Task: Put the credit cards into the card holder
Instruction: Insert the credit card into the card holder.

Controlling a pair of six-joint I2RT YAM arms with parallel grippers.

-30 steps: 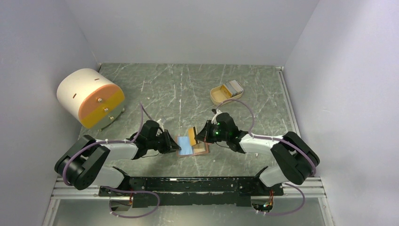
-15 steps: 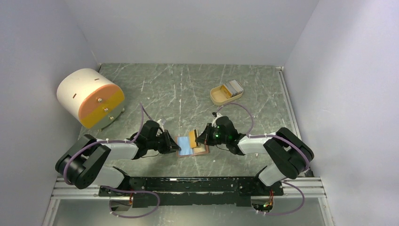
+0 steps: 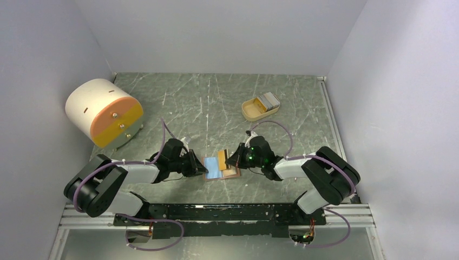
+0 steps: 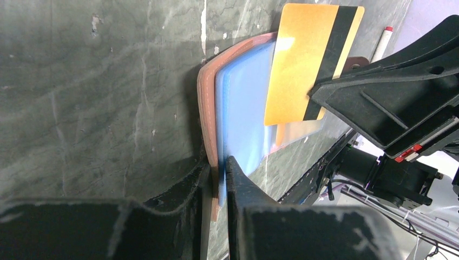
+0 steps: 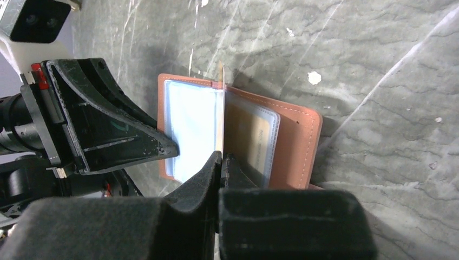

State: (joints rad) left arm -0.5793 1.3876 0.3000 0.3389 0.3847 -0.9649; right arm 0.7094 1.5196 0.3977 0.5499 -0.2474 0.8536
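Observation:
The salmon-pink card holder [image 3: 234,173] lies open on the table, a blue-tinted sleeve [image 4: 246,108] inside it. My left gripper [image 4: 219,173] is shut on the holder's left edge; it also shows in the top view [image 3: 204,169]. My right gripper [image 5: 221,158] is shut on an orange card with a black stripe [image 4: 303,65]. It holds the card on edge over the holder's fold [image 5: 220,108]. Another card [image 5: 262,142] sits in the holder's right clear pocket. More cards [image 3: 268,100] lie in the beige tray.
The beige oval tray [image 3: 250,112] stands at the back right. The white-and-orange drum with drawers [image 3: 103,112] stands at the back left. Grey walls close the table on three sides. The two grippers [image 3: 230,161] face each other closely over the holder.
My right gripper has shifted slightly right and lower, bringing the orange card closer to the open holder. The left gripper and the holder have not moved.

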